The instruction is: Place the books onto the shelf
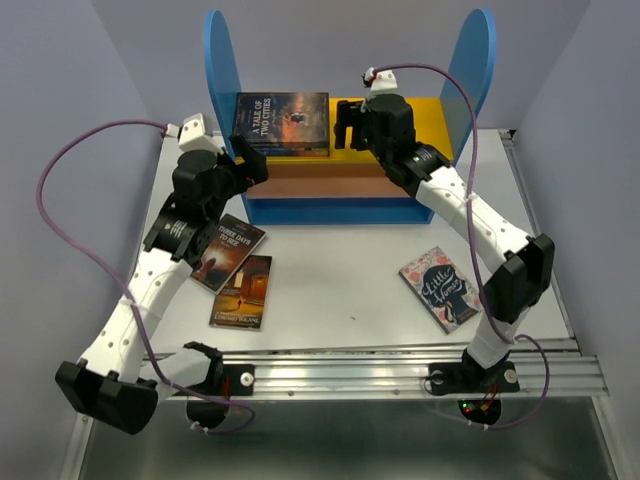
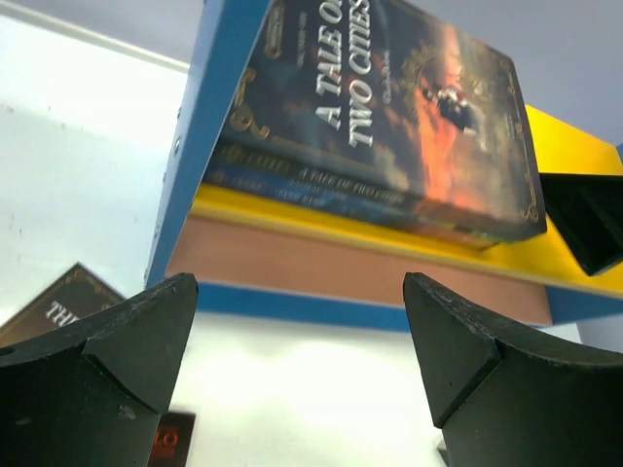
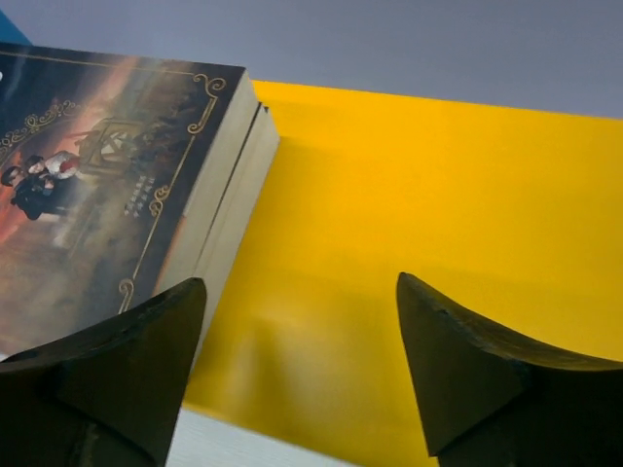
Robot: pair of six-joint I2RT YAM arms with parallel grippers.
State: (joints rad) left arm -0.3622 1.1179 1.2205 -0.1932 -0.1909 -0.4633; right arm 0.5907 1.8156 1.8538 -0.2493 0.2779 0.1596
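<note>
Hovering at the front of the shelf [image 1: 345, 185], both pincers gape wide with nothing between the fingers. The left gripper [image 1: 250, 160] sits just off the left blue panel. The right gripper [image 1: 348, 122] hangs over the bare half of the yellow upper board [image 1: 425, 125].

Flat on that board, cover up, lies "A Tale of Two Cities" [image 1: 282, 122], title plain in white. It rides on top of at least one more paperback, and its spine repeats the title in the left wrist view.

Three books lie on the table [image 1: 340, 290]. At six to seven o'clock from the left gripper is a dark paperback [image 1: 228, 250] whose cover begins "Three Days", long axis running one to seven. Touching or just overlapping its lower end is a sunset-cover paperback [image 1: 242, 292], nearly twelve to six, lettering too small to read. The left arm is clearly nearer both.

At five o'clock from the right gripper, well apart, lies the grey "Little Women" [image 1: 440, 288], long axis eleven to five. That's the right arm's book, I'd say. The next pick calls for a swing toward the near edge.
</note>
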